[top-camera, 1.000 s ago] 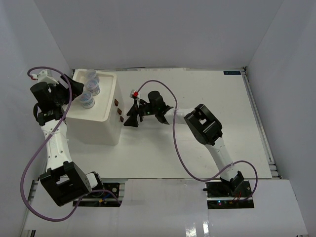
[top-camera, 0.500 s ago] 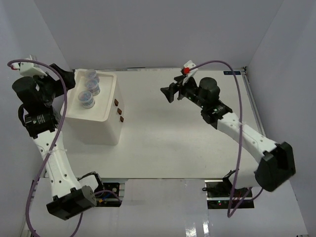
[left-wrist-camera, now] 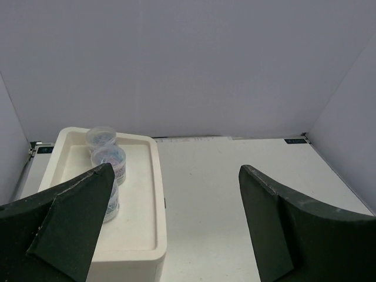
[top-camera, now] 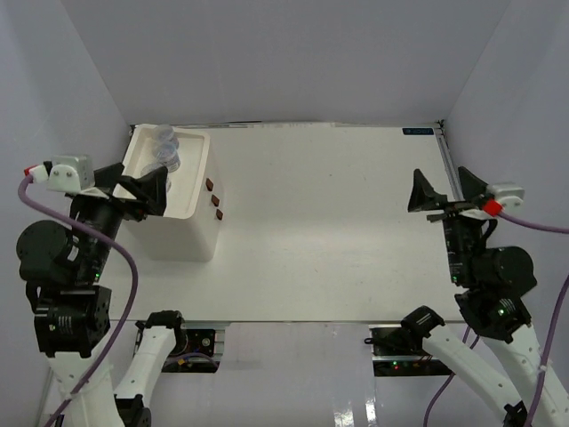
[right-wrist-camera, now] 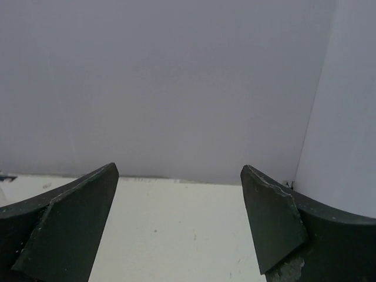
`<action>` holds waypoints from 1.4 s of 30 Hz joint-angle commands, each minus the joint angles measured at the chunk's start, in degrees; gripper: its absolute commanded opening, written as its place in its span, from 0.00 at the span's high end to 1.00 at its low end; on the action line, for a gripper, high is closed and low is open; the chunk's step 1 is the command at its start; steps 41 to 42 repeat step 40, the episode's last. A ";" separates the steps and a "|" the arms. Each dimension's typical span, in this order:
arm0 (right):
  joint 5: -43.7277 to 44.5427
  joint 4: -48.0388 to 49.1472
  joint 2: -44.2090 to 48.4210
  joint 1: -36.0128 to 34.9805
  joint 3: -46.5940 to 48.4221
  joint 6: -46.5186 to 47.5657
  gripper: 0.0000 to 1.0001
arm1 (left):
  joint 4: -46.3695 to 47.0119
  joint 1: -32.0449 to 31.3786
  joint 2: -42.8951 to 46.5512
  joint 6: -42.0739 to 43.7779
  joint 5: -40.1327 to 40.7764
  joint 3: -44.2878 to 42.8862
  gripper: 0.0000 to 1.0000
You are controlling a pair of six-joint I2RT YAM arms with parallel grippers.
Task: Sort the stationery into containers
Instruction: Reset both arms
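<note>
The container, a white box unit [top-camera: 182, 233] with a rimmed top tray [left-wrist-camera: 156, 194], stands at the table's left. Brown drawer knobs [top-camera: 214, 198] show on its right side. Clear lidded jars with bluish contents [top-camera: 166, 148] stand in a row in the tray. In the left wrist view two jars [left-wrist-camera: 109, 158] show whole and a third is partly hidden behind my left finger. My left gripper [top-camera: 132, 185] hangs high over the box's near left side, open and empty [left-wrist-camera: 176, 170]. My right gripper [top-camera: 444, 192] is raised at the table's right, open and empty [right-wrist-camera: 180, 169].
White walls close in the table on the left, back and right. The right wall [right-wrist-camera: 346, 117] is close beside my right gripper. Bare white tabletop [top-camera: 329, 222] lies between the box and the right arm.
Both arms have pulled back and up toward the near edge. The right gripper swung from beside the drawer knobs to the far right. The left gripper left the box's far left.
</note>
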State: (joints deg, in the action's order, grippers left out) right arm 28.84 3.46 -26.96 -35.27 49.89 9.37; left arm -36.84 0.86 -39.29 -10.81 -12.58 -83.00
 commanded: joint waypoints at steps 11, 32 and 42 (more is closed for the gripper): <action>2.54 -11.90 19.75 0.02 -6.81 1.36 0.10 | -7.45 -8.07 11.51 -0.79 11.70 10.22 0.02; 0.43 -13.48 23.62 -0.07 -9.20 0.48 0.10 | -7.55 -9.48 14.85 -2.90 17.33 17.96 0.02; -2.39 -13.93 21.60 -0.06 -9.63 0.30 0.10 | -7.19 -9.74 14.94 -2.90 16.80 19.37 0.02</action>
